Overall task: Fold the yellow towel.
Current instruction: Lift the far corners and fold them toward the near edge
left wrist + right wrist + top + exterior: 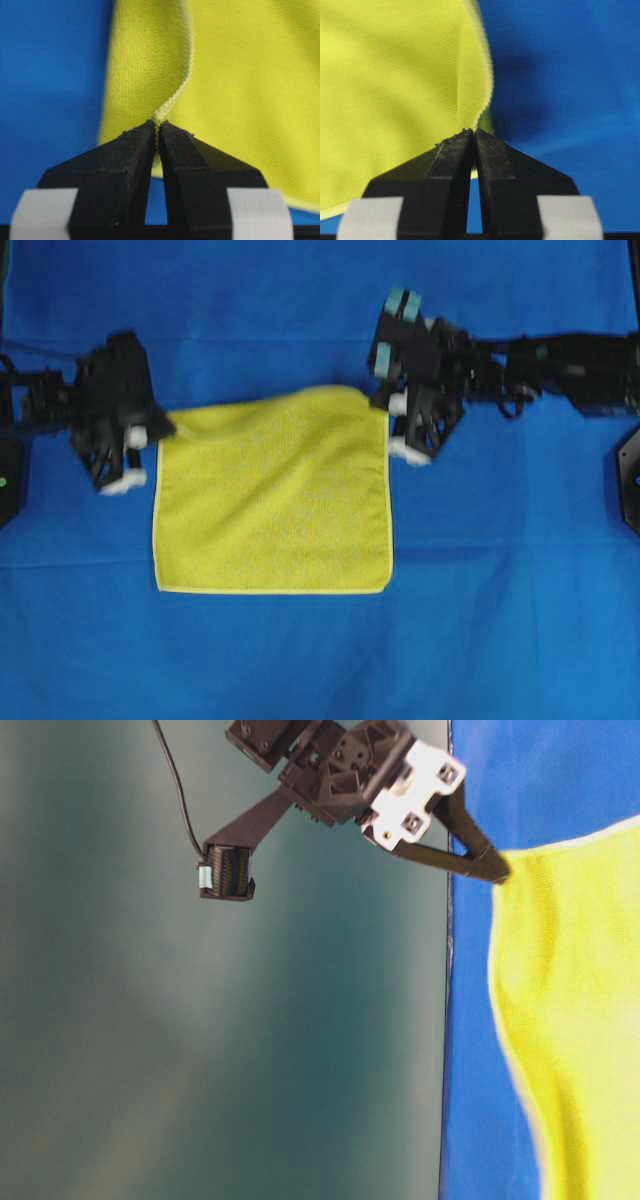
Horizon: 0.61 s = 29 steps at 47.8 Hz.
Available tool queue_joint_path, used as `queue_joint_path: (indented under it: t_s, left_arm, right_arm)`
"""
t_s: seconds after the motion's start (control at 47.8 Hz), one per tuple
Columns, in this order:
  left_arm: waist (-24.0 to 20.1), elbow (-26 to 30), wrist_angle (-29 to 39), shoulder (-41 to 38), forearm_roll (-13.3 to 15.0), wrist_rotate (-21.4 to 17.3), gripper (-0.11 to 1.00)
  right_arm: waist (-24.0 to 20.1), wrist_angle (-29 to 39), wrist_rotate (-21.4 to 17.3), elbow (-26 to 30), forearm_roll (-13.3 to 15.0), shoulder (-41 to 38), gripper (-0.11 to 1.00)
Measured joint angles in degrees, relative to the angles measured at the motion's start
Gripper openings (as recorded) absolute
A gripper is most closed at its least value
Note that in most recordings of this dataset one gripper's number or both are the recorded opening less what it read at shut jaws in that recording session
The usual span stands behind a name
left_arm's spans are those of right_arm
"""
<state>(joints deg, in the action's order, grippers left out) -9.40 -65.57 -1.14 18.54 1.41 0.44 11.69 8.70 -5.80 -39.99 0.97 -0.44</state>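
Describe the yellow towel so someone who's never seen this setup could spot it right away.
On the blue tablecloth, look at the middle, between the two black arms. The yellow towel is a square yellow-green cloth with a thin hem, the only yellow thing there, its far corners pinched by the left gripper and right gripper.

Robot lab bench, blue cloth-covered table, two black arms, plain teal-grey backdrop

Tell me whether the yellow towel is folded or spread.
Mostly spread: the yellow towel lies open on the blue cloth, its far corners pinched by the left gripper and right gripper.
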Motion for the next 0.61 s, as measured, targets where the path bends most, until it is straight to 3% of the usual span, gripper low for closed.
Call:
queue_joint_path:
  t_s: [0.335, 0.607]
  left_arm:
    - [16.26, -0.18, 3.96, 3.16, 0.0, 9.93, 0.05]
    - [27.86, 1.23, 3.69, 0.18, 0.0, 19.16, 0.05]
  right_arm:
    - [-13.54, 2.55, -9.76, -0.44, -0.09, 0.26, 0.03]
    - [-21.09, 2.29, -16.44, -0.62, 0.0, 0.26, 0.03]
